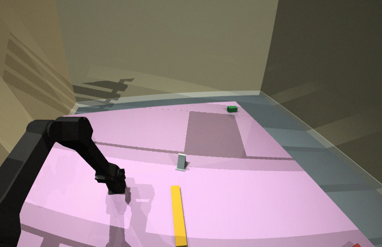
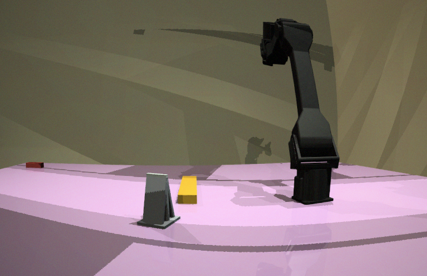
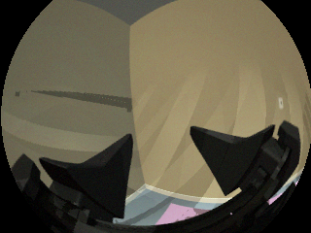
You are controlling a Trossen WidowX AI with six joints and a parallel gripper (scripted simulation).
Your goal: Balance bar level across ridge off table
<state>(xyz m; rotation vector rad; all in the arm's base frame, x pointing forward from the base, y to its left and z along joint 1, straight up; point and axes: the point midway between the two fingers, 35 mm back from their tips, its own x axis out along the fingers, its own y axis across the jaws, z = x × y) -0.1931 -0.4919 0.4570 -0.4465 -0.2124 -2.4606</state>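
Observation:
The yellow bar (image 1: 178,215) (image 2: 188,186) lies flat on the pink table, apart from the ridge. The ridge (image 1: 181,161) (image 2: 156,200) is a grey, narrow-topped stand on a flat base plate; it stands upright with nothing on it. In the top view the bar's far end is just below the ridge. My gripper (image 3: 161,134) is open, with nothing between its two black fingers in the wrist view. The arm holds it high above the table, well away from the bar and ridge. In the exterior view the fingers cannot be made out.
A green block (image 1: 232,109) lies near the table's far corner in the top view. A red block (image 1: 356,245) (image 2: 34,164) lies far from the arm, partly cut off in the top view. Walls stand beyond the pink table (image 1: 255,204). Shadows cross its top.

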